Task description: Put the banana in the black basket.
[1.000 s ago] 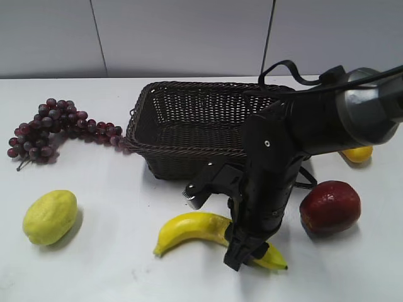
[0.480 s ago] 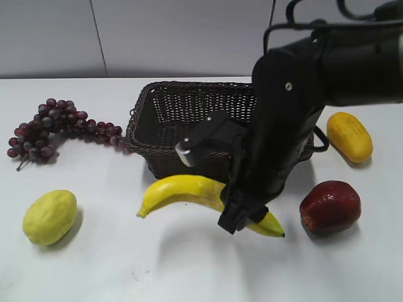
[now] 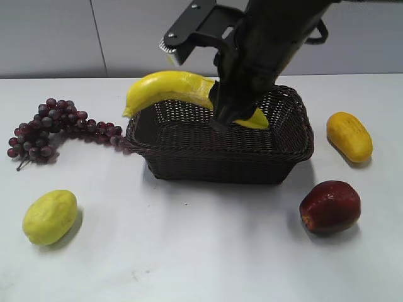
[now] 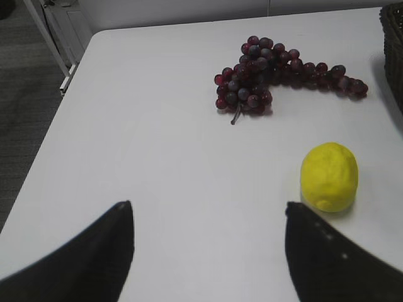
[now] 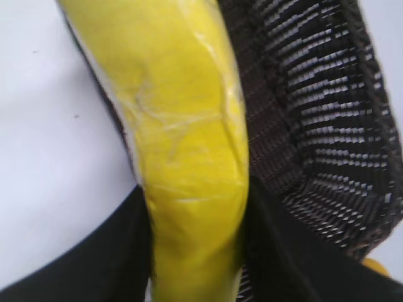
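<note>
My right gripper (image 3: 225,114) is shut on the long yellow banana (image 3: 167,88) and holds it in the air over the black basket (image 3: 220,160), its left end sticking out past the basket's left rim. In the right wrist view the banana (image 5: 189,145) is clamped between the two black fingers, with the basket's woven wall (image 5: 315,126) under it on the right. My left gripper (image 4: 208,217) is open and empty above the bare white table, left of the lemon (image 4: 329,176); it does not show in the exterior view.
A bunch of dark red grapes (image 3: 50,126) lies left of the basket. A yellow-green lemon (image 3: 50,216) sits front left. A red apple (image 3: 330,206) is front right and a stubby orange-yellow fruit (image 3: 349,135) lies right of the basket. The table's left edge (image 4: 47,135) shows.
My right gripper has lifted the banana off the table in front of the basket and carried it up and back, so it now hangs over the basket.
</note>
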### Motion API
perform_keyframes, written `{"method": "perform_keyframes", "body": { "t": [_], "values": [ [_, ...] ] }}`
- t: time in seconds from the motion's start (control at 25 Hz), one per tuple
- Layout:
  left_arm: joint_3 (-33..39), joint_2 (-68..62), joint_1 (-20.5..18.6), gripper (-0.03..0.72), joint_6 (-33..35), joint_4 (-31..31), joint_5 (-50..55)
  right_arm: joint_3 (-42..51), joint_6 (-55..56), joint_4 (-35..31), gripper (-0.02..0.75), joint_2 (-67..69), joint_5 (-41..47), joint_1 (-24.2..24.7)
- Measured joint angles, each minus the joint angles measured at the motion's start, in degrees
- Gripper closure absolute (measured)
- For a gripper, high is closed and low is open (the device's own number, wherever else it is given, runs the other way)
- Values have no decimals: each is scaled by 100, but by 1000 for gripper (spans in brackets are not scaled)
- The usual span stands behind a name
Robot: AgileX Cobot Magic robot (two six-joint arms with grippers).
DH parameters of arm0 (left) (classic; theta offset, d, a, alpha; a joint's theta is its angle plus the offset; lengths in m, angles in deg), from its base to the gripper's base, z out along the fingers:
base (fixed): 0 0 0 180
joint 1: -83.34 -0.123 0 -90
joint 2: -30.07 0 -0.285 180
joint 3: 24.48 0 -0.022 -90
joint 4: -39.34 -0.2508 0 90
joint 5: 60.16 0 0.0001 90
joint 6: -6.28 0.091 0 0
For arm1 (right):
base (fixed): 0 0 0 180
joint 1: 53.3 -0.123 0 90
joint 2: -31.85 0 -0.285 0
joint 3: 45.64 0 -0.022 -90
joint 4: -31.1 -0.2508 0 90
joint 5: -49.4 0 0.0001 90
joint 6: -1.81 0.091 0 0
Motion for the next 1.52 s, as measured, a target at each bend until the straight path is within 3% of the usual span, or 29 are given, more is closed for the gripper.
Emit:
{"method": "perform_keyframes", "body": {
  "t": [0.36, 0.64, 0.72, 0.8, 0.88, 1.08, 1.28, 1.52],
  "values": [
    [0, 0, 0, 133, 0, 0, 0, -1135, 0, 1664, 427, 1534, -319, 514],
    [0, 0, 0, 133, 0, 0, 0, -1240, 0, 1423, 427, 2028, -371, 526],
    [0, 0, 0, 133, 0, 0, 0, -1251, 0, 1424, 357, 2057, -378, 526],
    [0, 0, 0, 133, 0, 0, 0, -1258, 0, 1447, 188, 2063, -399, 526],
    [0, 0, 0, 133, 0, 0, 0, -1258, 0, 1544, 128, 2063, -456, 526],
    [0, 0, 0, 133, 0, 0, 0, -1258, 102, 1608, 120, 2063, -307, 526],
    [0, 0, 0, 133, 0, -31, 0, -1341, 643, 1603, 120, 1905, 513, 677],
    [0, 0, 0, 133, 0, 0, 0, -1724, 1225, 1058, 120, 1552, 1824, 1772]
  ]
}}
